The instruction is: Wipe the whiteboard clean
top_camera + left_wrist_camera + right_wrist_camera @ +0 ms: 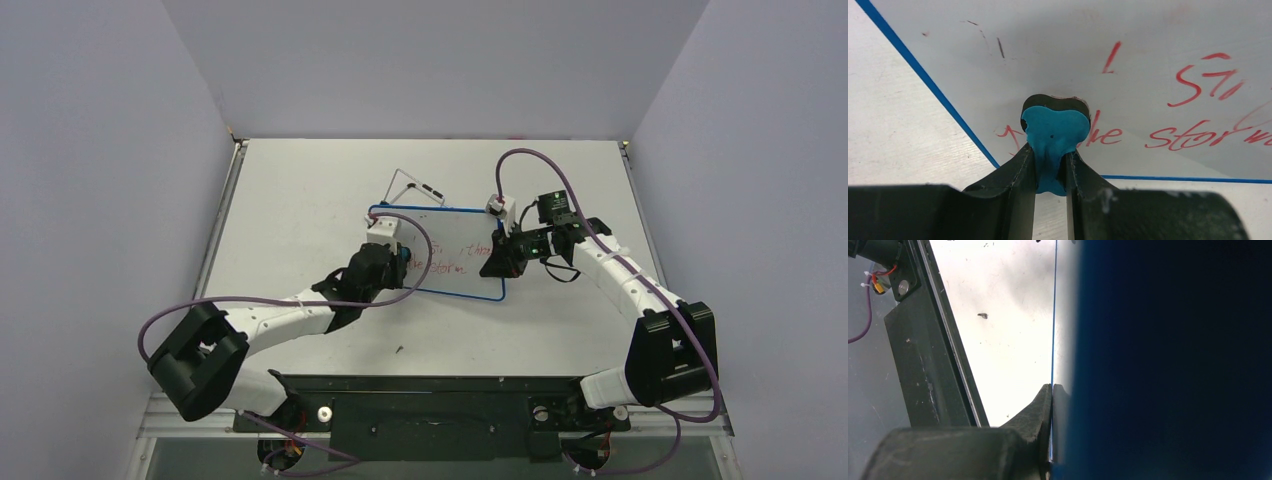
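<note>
**At the board's left and right sides: eraser pinched, rim clamped**

My left gripper (1050, 167) pinches a blue-and-black eraser block (1055, 122), its face against the whiteboard (1148, 50) beside the red handwriting (1193, 137). My right gripper (1052, 395) is pressed together on the board's blue rim (1053, 315) at its right edge. The board sits in the middle of the table (300, 190), with its wire stand (415, 185) behind. Judgement: light, stiff, slick-faced, likely to slide under a wipe. The rim is the sound hold.

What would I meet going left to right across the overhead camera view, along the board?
The left hand gripping the blue eraser → red writing on the whiteboard → right hand clamped on its right edge.
</note>
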Controlling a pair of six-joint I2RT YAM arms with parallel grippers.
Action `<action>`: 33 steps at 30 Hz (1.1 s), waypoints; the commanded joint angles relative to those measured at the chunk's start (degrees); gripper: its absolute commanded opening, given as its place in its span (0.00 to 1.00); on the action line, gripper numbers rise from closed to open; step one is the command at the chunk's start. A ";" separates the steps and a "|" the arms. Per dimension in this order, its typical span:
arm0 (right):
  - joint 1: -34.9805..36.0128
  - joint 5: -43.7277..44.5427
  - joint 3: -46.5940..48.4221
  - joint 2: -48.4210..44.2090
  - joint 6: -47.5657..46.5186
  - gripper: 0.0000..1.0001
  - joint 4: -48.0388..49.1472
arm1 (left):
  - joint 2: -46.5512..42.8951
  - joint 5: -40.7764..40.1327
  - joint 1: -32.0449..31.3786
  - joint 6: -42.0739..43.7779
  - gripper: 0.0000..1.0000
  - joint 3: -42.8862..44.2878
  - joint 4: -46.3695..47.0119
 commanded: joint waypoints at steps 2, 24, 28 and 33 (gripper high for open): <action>1.89 1.55 -0.76 -0.12 -2.61 0.00 -7.09 | -2.19 3.84 1.40 1.51 0.00 2.36 2.04; 2.03 1.61 -0.64 0.03 -2.61 0.00 -7.09 | -3.28 0.10 2.68 2.45 0.00 7.13 1.14; 2.02 1.70 -0.72 0.06 -2.67 0.00 -7.15 | -3.62 4.09 3.54 2.79 0.00 7.23 2.45; 1.98 1.66 -0.66 0.18 -2.69 0.00 -7.12 | -2.00 11.01 2.46 4.65 0.00 7.09 3.26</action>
